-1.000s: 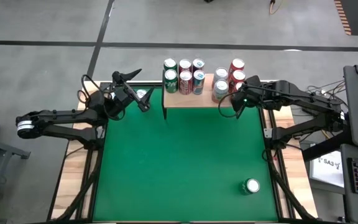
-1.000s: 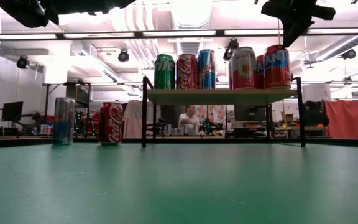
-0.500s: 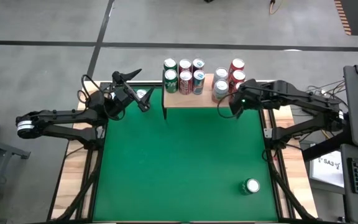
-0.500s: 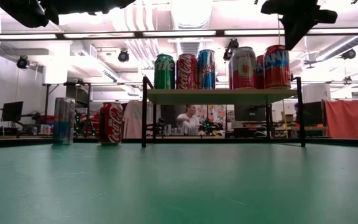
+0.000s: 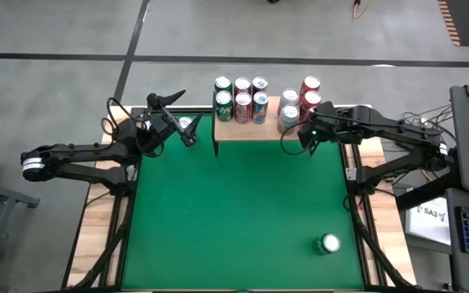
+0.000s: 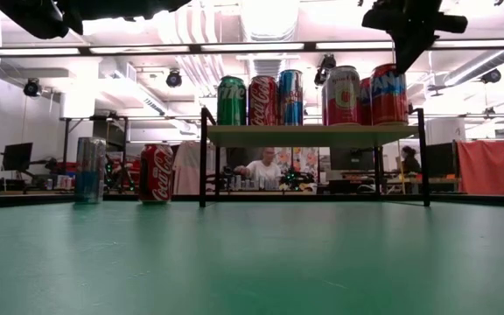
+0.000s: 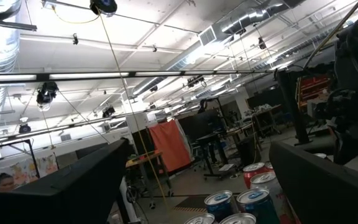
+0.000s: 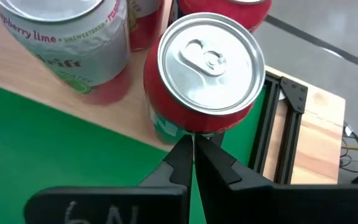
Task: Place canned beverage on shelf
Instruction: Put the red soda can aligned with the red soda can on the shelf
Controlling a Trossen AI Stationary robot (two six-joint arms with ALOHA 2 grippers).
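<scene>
- Counting stock on the small rack with a light wooden top board and thin black legs [image 5: 267,129], we find two groups already standing on it: green, red and blue cans [image 5: 242,99] to one side, red and pale cans [image 5: 300,102] to the other.
- We list a red aluminium can with a silver pull-tab lid [image 8: 207,71] upright at the board's near corner, beside a pale can lettered "lime" [image 8: 73,43].
- We note the right gripper [image 8: 193,163] just before that red can, fingers pressed together, holding nothing; we judge that can delivered.
- We note the left gripper [image 5: 177,118] raised at the table's far left corner, fingers spread wide and empty.
- We count stock still off the rack: a green-and-silver can [image 5: 329,243] at the near right of the green felt tabletop [image 5: 234,220], plus a tall silver-blue can [image 6: 89,170] and a red cola can [image 6: 156,173] left of the rack.
- We judge the job well along, with about three cans left.
</scene>
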